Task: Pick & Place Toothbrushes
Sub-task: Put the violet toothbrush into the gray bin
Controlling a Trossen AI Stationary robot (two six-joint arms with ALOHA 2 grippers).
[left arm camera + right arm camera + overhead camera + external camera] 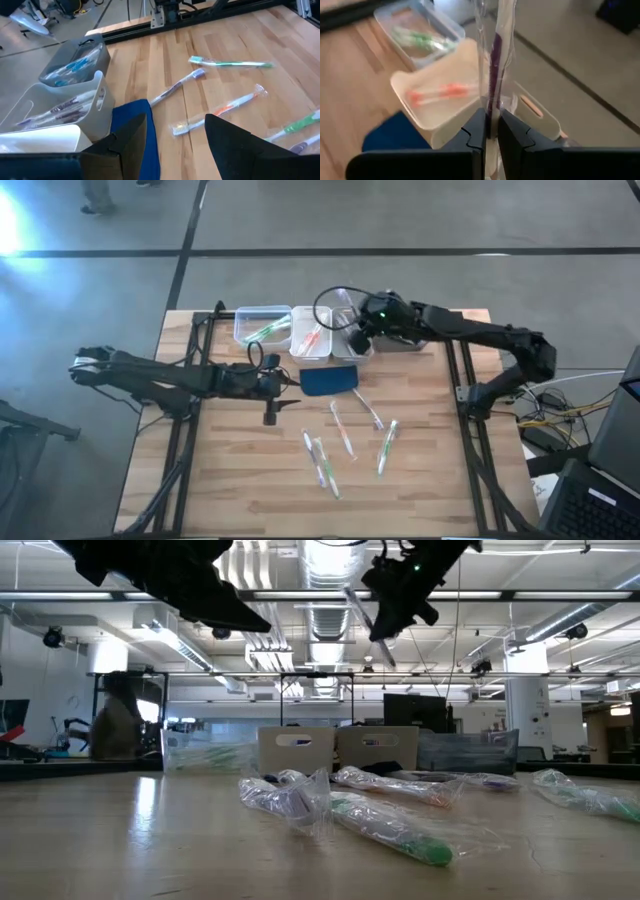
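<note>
My right gripper (pixel 491 131) hangs above the row of bins at the table's far edge, shut on a purple toothbrush (pixel 494 60) in a clear wrapper. Below it are a white bin (pixel 445 107) with an orange toothbrush and a clear bin (pixel 262 325) with green ones. Several wrapped toothbrushes lie flat on the wood, among them a green one (pixel 230 63), a purple one (pixel 175 87) and an orange one (pixel 220 110). My left gripper (pixel 175 145) stands open above the dark blue pad (pixel 328 380), holding nothing. My right gripper pinches the wrapped purple toothbrush between its two fingers, on the handle (pixel 492 107). The brush runs on along the fingers and sticks out well past their ends. It is lifted clear above the bins and shows slanted in the low view (pixel 370 628).
Another white bin (pixel 537 112) and a grey bin (pixel 75 62) with blue-accented brushes stand in the same row. Black frame rails (pixel 455 370) run along the table's left and right sides. Loose toothbrushes (pixel 341 428) are scattered over the table's middle.
</note>
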